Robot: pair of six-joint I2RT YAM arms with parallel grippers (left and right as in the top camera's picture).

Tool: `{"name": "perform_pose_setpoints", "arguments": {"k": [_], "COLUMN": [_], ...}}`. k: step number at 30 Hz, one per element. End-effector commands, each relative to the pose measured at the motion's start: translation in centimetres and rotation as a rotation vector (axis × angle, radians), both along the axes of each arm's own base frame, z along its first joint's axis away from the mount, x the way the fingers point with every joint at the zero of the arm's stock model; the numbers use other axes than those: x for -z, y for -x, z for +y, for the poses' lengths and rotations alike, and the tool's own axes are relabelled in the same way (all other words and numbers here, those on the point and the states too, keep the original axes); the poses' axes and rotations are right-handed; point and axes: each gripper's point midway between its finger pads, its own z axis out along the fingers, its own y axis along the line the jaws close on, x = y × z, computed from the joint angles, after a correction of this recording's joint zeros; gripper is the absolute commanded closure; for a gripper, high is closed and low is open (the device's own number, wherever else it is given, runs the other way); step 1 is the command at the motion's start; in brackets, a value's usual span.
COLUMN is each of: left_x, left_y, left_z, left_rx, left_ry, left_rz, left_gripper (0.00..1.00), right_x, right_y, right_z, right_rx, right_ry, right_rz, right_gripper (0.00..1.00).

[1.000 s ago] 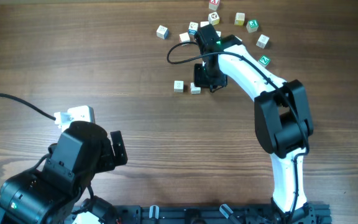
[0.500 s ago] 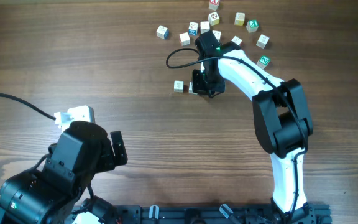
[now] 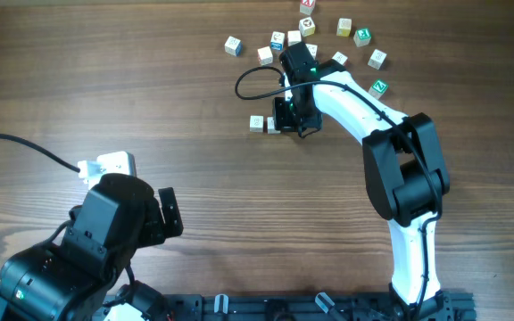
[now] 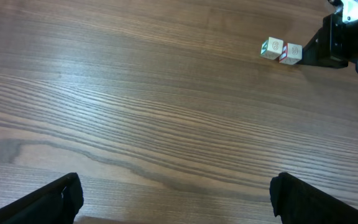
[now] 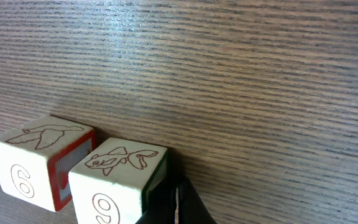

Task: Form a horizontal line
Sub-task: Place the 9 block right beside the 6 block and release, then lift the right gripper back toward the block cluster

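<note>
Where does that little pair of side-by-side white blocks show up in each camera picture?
Overhead: the pair of blocks sits upper centre, just left of the right gripper.
Left wrist: top right, beside that gripper.
Right wrist: bottom left, close up.
Shared landmark: the black right gripper, next to the pair everywhere.

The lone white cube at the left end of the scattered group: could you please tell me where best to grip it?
Take the lone white cube by two opposite side faces, coming straight down from above. It sits flat on the table with bare wood on every side, and its flat parallel faces should suit a two-finger pinch.
</note>
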Motion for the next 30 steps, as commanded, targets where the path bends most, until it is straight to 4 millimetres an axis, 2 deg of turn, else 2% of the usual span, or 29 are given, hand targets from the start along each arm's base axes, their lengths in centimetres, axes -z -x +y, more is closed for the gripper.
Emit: {"name": "perform_pose_setpoints", "arguments": {"k": [1,14,19,22,24,25,26,27,28,29,30], "left_x": [0.1,0.1,0.1,0.1,0.1,0.1,0.1,0.1,0.1,0.1,0.1], "left_y": [0.0,0.0,0.0,0.0,0.0,0.0,0.0,0.0,0.0,0.0,0.0], "left_z": [0.0,0.0,0.0,0.0,0.0,0.0,0.0,0.0,0.0,0.0,0.0], "left_rx": [-0.018,-0.018,-0.018,-0.018,-0.018,-0.018,-0.018,-0.018,-0.018,-0.018,-0.018], "left_ry": [0.015,0.014,0.014,0.014,0.014,0.014,0.015,0.015,0.014,0.015,0.014], "left_rz": [0.001,0.002,0.002,0.002,0.002,0.002,0.001,0.001,0.002,0.001,0.002], "left_gripper": [0.0,0.0,0.0,0.0,0.0,0.0,0.0,0.0,0.0,0.0,0.0], "right_x": [0.1,0.1,0.1,-1.0,-2.7,-3.6,-4.6,-5.7,-6.8,-8.1,-9.0], "right_y": [0.2,0.1,-0.6,-1.5,-2.5,-2.9,-3.4,-4.0,-4.6,-5.4,-6.0], "right_z": [-0.1,0.2,-1.5,-2.6,-4.5,-5.1,-5.6,-5.9,-6.2,-6.6,-6.9], "right_rx": [0.01,0.108,0.159,0.19,0.226,0.231,0.228,0.211,0.195,0.184,0.168], "right_ry": [0.001,-0.021,0.05,0.057,0.088,0.096,0.095,0.088,0.082,0.075,0.071], "right_rz": [0.01,0.038,0.007,-0.001,-0.03,-0.048,-0.071,-0.098,-0.127,-0.161,-0.189], "right_gripper": [0.96,0.96,0.96,0.96,0.96,0.89,0.75,0.54,0.41,0.24,0.13]}}
